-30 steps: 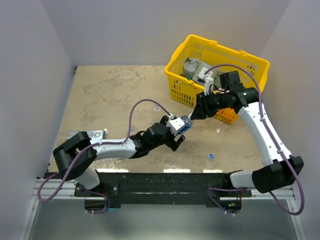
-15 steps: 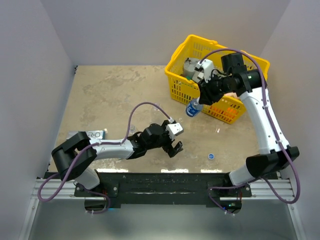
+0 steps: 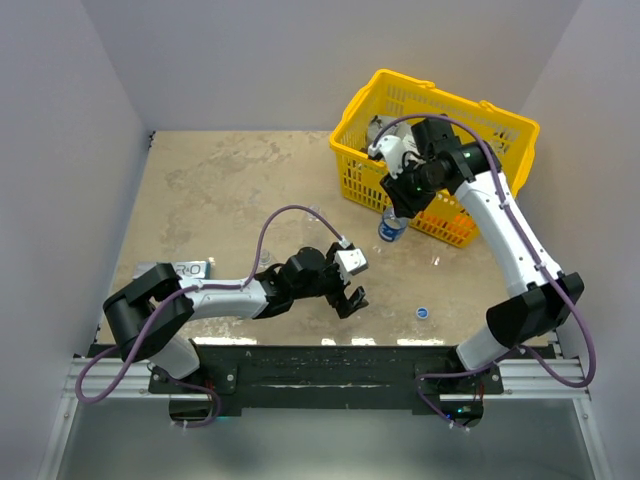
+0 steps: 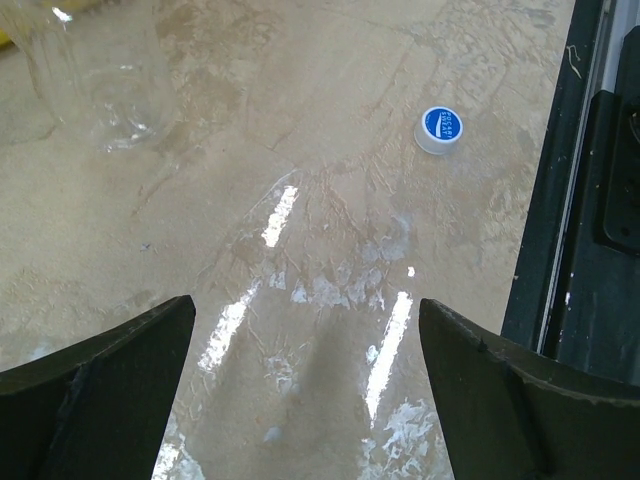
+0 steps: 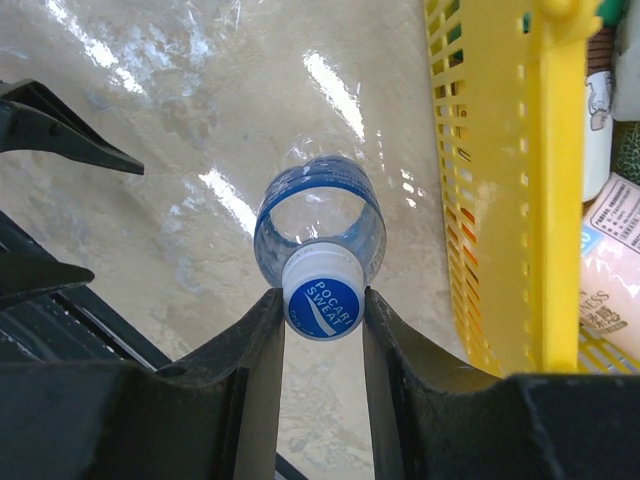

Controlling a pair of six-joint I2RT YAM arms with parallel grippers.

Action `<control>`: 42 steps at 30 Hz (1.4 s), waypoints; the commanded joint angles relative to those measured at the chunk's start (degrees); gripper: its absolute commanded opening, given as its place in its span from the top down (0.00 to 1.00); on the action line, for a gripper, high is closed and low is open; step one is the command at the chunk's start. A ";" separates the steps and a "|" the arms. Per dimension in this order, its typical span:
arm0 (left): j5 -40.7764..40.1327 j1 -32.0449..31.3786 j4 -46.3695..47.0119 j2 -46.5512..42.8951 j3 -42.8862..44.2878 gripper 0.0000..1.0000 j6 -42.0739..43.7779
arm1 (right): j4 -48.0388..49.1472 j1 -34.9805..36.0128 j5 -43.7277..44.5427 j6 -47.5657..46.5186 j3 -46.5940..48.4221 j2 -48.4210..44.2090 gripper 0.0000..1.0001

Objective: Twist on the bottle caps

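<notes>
My right gripper (image 3: 394, 203) is shut on the blue cap (image 5: 322, 296) that sits on the neck of the blue-labelled bottle (image 3: 390, 229), and holds it upright next to the yellow basket. In the right wrist view the fingers (image 5: 262, 330) press the cap from both sides and the bottle (image 5: 320, 220) hangs below them. My left gripper (image 3: 351, 293) is open and empty, low over the table. A loose blue cap (image 3: 423, 313) lies on the table to its right and shows in the left wrist view (image 4: 440, 128). An unlabelled clear bottle (image 4: 100, 80) stands beyond it.
The yellow basket (image 3: 352, 172) at the back right holds grey cans and packets, and its wall (image 5: 520, 190) is close beside the held bottle. A blue-and-white flat packet (image 3: 190, 270) lies at the left. The black base rail (image 4: 600, 200) runs along the near edge.
The left gripper, already open, drew back a little. The right gripper carried the bottle a short way towards the basket.
</notes>
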 commanded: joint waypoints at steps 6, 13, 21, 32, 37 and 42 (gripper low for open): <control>1.54 -0.03 3.05 -1.61 -0.48 0.01 1.53 | 5.31 2.27 4.08 -2.04 -5.07 -1.77 1.00; 1.72 -0.03 3.22 -1.34 -0.48 0.01 1.44 | 8.73 3.32 6.10 -1.69 -9.72 -2.65 0.95; 2.33 -0.03 3.49 -1.17 -0.48 0.01 1.53 | 9.44 4.20 6.11 -1.34 -10.97 -3.01 0.43; 6.10 0.50 5.15 -1.61 -0.39 0.01 1.97 | 6.99 4.38 4.62 -0.99 -4.82 -3.18 0.04; 15.50 3.30 5.34 -4.41 2.32 0.02 0.40 | 5.84 4.38 3.12 0.15 1.41 -3.36 0.01; 19.55 8.04 -1.86 -13.72 8.56 0.03 7.14 | 12.74 4.20 -1.09 1.99 3.20 -5.37 0.01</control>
